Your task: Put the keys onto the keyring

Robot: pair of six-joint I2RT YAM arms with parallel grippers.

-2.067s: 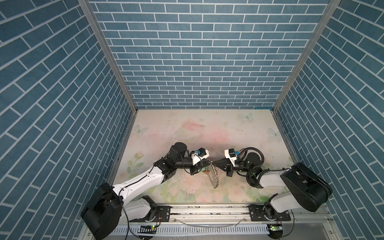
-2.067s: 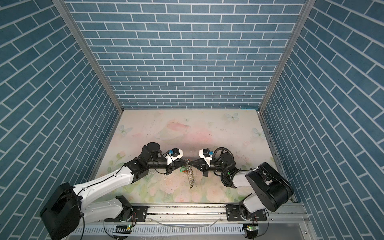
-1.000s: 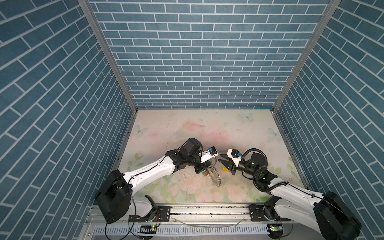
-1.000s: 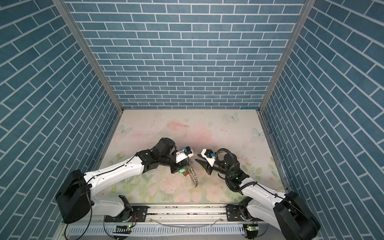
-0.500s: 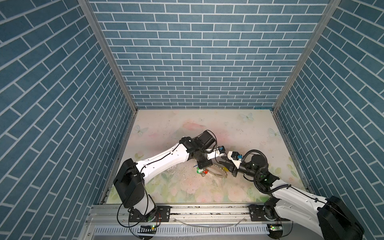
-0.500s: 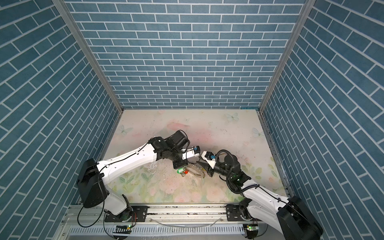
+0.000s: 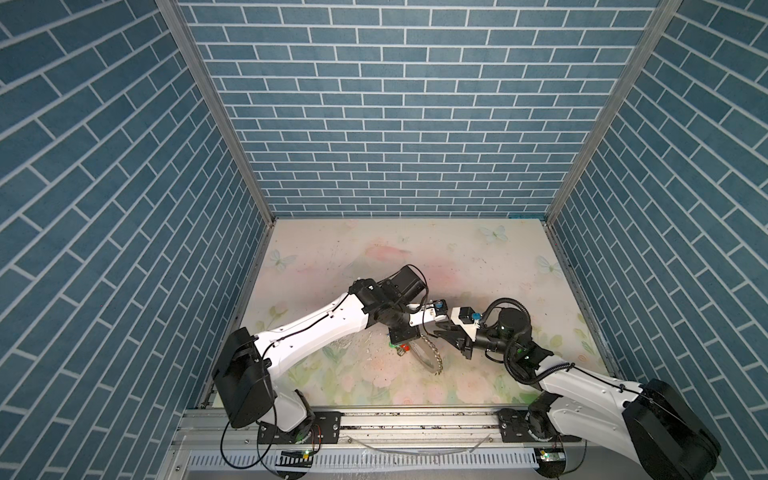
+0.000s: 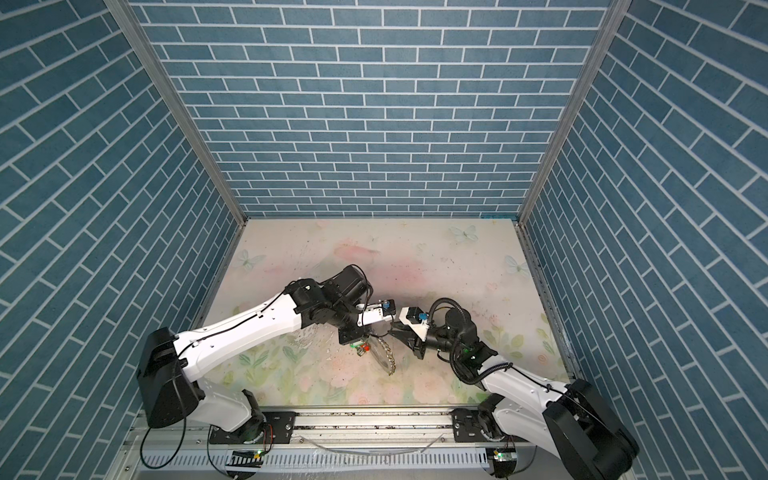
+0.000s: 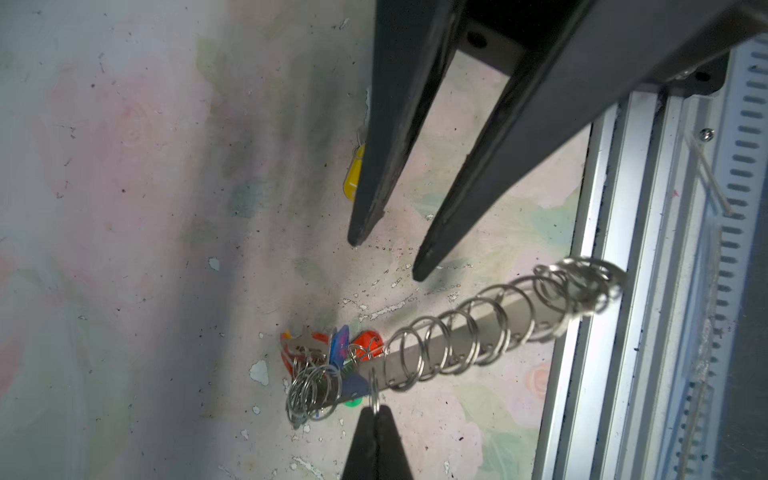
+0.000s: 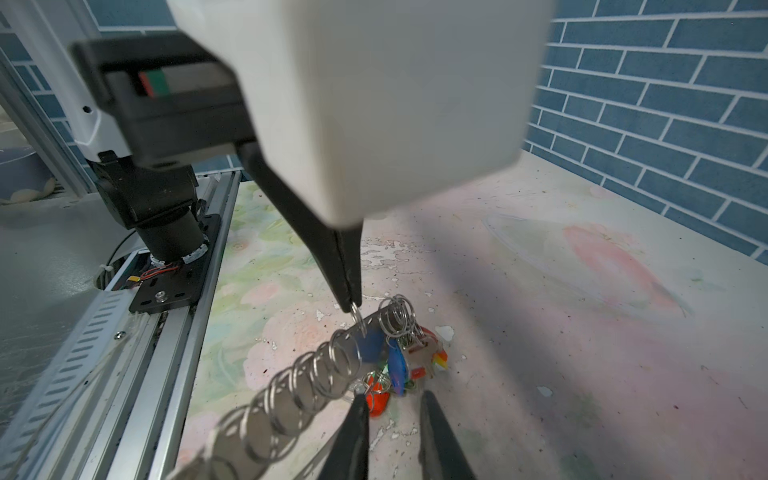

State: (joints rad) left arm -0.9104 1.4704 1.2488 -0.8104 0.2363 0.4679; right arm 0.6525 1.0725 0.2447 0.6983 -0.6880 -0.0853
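White-and-black left arm (image 7: 316,328) reaches from the worktop's front edge toward its middle. Its black left gripper (image 9: 375,409) points down, jaws clamped on a silver wire ring (image 9: 375,390). White-and-black right arm (image 7: 582,378) lies low. Its black right gripper (image 10: 392,397) faces the left one, fingers parted, holding nothing.

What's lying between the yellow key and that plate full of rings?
Only bare, flaking table shows between yellow key and ring plate, in the left wrist view; the right hand hangs above it.

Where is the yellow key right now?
In the left wrist view, the yellow key lies on the table, peeking out from behind the open right gripper, apart from the keyring.
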